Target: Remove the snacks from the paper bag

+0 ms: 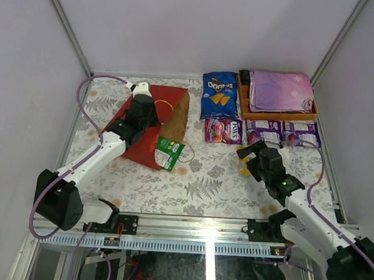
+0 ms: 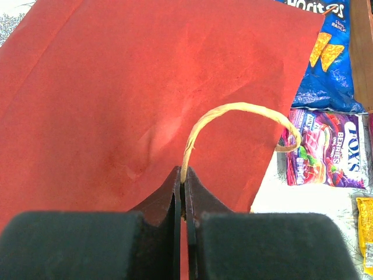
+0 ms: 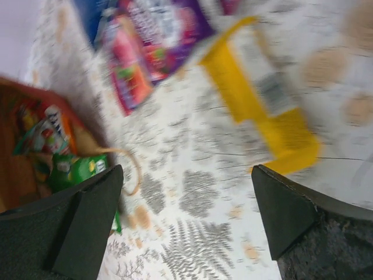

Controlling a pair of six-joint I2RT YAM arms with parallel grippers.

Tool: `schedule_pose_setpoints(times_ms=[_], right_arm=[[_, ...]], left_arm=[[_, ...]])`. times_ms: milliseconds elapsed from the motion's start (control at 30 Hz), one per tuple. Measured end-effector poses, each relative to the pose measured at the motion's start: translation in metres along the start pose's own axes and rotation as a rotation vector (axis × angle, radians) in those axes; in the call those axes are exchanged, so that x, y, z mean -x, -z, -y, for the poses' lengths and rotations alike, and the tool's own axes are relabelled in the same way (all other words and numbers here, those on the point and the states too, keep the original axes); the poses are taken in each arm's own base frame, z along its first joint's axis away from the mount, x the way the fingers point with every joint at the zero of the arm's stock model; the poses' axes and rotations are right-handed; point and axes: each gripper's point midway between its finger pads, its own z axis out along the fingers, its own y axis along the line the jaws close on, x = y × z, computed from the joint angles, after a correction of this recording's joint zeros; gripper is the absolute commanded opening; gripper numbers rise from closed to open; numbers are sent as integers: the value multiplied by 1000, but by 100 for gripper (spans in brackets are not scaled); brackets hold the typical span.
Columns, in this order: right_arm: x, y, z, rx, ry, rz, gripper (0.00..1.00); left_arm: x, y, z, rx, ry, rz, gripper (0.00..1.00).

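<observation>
The red paper bag (image 1: pixel 143 128) lies on its side, its brown-lined mouth (image 1: pixel 179 114) facing right. My left gripper (image 1: pixel 143 107) is shut on its tan loop handle (image 2: pixel 245 109), above the red side (image 2: pixel 128 87). A green packet (image 1: pixel 169 153) pokes out of the mouth; more packets show inside (image 3: pixel 41 137). My right gripper (image 1: pixel 249 157) is open and empty over the table, beside a yellow packet (image 3: pixel 262 87). The blue Doritos bag (image 1: pixel 219 94), the Fox's pack (image 1: pixel 224 130) and two purple packs (image 1: pixel 264 130) lie on the table.
An orange wooden tray (image 1: pixel 277 113) with a folded purple star-print cloth (image 1: pixel 281 90) stands at the back right. Grey walls close the table on three sides. A second bag handle (image 3: pixel 133 169) lies loose on the cloth by the green packet (image 3: pixel 76 172).
</observation>
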Motion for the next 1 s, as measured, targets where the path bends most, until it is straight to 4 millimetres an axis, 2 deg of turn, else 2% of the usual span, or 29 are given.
schedule_pose_setpoints(times_ms=[133, 233, 333, 433, 533, 733, 900, 1000], right_arm=[[-21, 6, -64, 118, 160, -32, 91], [-54, -11, -100, 175, 269, -108, 86], [-106, -43, -123, 209, 374, -236, 80], [-147, -62, -131, 249, 421, -335, 76], [-170, -74, -136, 289, 424, -393, 72], [-194, -97, -150, 348, 401, -443, 65], [-205, -110, -152, 359, 373, -464, 58], [-209, -114, -155, 368, 359, -466, 48]], left_arm=[[-1, -1, 0, 1, -1, -4, 0], [-3, -2, 0, 2, -2, -8, 0], [-3, -2, 0, 3, -2, -8, 0], [-4, -2, -1, 6, -5, -12, 0], [-4, -2, -2, 7, -6, -15, 0], [-5, -2, -2, 9, -9, -18, 0], [-6, -2, -2, 10, -9, -20, 0], [-6, -2, -2, 10, -10, -20, 0]])
